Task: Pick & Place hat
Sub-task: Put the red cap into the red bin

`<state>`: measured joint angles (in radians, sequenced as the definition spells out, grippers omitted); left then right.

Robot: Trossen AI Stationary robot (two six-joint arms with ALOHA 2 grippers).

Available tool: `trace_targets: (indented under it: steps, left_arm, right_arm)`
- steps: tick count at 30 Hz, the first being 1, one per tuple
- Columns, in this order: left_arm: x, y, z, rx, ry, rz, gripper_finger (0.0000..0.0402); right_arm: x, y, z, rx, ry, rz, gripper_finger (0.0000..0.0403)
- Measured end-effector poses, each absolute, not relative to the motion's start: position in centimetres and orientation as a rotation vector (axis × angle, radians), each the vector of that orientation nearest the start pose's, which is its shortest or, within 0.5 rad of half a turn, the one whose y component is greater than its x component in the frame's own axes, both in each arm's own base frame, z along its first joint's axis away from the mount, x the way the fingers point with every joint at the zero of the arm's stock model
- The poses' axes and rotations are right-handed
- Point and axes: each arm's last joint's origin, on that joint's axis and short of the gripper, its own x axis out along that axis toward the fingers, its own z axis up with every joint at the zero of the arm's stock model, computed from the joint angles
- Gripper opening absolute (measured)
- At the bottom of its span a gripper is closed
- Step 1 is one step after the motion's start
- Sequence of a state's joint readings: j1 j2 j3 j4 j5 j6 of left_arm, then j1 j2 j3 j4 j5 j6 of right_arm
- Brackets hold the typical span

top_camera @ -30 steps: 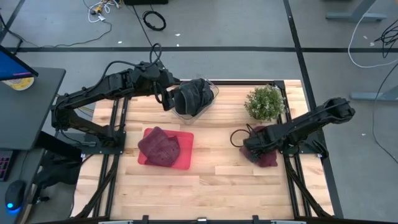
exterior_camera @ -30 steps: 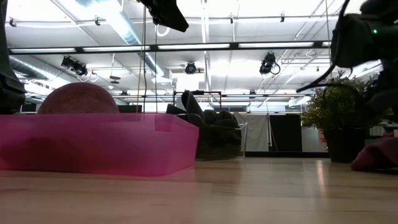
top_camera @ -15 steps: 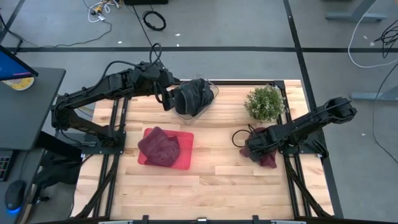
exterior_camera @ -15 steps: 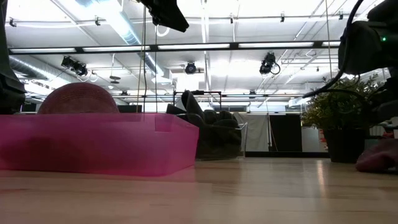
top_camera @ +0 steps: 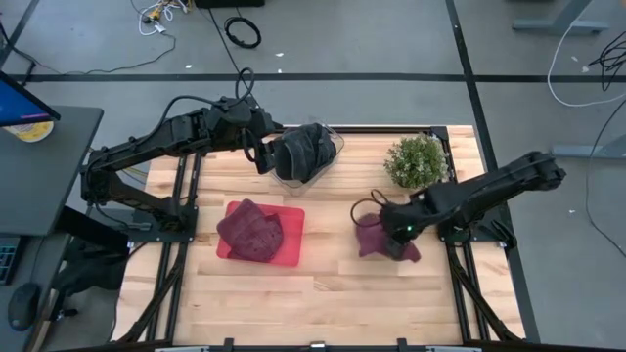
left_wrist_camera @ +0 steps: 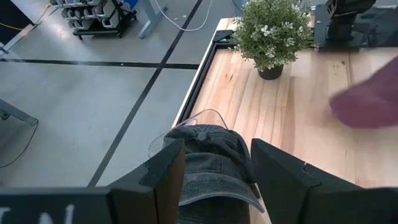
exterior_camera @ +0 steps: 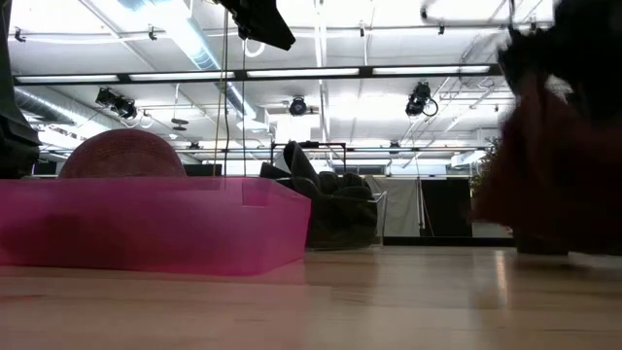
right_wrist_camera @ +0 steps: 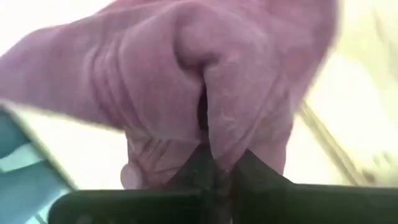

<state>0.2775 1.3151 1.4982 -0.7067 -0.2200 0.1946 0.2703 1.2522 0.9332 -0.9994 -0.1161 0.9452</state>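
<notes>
A maroon knit hat (top_camera: pixel 377 240) hangs from my right gripper (top_camera: pixel 393 231), which is shut on it right of the table's middle; in the low view this hat (exterior_camera: pixel 549 165) is a blurred shape at the right. Another maroon hat (top_camera: pixel 251 230) lies in a pink tray (top_camera: pixel 291 246) at the left. A dark grey cap (top_camera: pixel 305 150) rests in a clear container (top_camera: pixel 331 137) at the far edge. My left gripper (left_wrist_camera: pixel 211 180) stands open just left of the cap, which shows beyond its fingers. My right gripper pinches a bunched fold of the maroon hat's knit (right_wrist_camera: pixel 214 134) between its two shut fingers (right_wrist_camera: pixel 249 171). Several layers are gathered at the fingertips. The hat hangs slack below the gripper and looks lifted clear of the table.
A small potted plant (top_camera: pixel 418 161) stands at the far right, close behind the right arm. The pink tray's wall (exterior_camera: pixel 146 224) fills the left of the low view. Bare wood lies between the tray and the held hat and along the near edge.
My right gripper has shut on the maroon hat that lay near the table's right edge, lifted it off the wood and carried it slightly to the left. The hat now hangs bunched below the fingers.
</notes>
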Motion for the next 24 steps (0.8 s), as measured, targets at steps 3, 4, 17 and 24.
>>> trace_targets:
  steps: [3, 4, 17, 24]
  left_arm:
    - [25.4, 7.9, 41.5, 0.171, 0.574, 0.433, 0.0188]
    - [25.4, 7.9, 41.5, 0.171, 0.574, 0.433, 0.0188]
    - [25.9, 7.4, 42.3, 0.182, 0.473, 0.3, 0.0188]
    - [26.0, 7.1, 44.6, 0.084, 0.211, 0.089, 0.0188]
  right_arm:
    - [21.3, 6.0, 27.6, 0.661, 1.233, -0.203, 0.0012]
    - [21.6, 6.0, 28.8, 0.652, 1.185, -0.163, 0.0012]
    - [22.5, 3.2, 40.9, 0.597, 0.465, 0.146, 0.0012]
    - [21.5, 1.6, 44.5, 0.563, 0.174, 0.342, 0.0012]
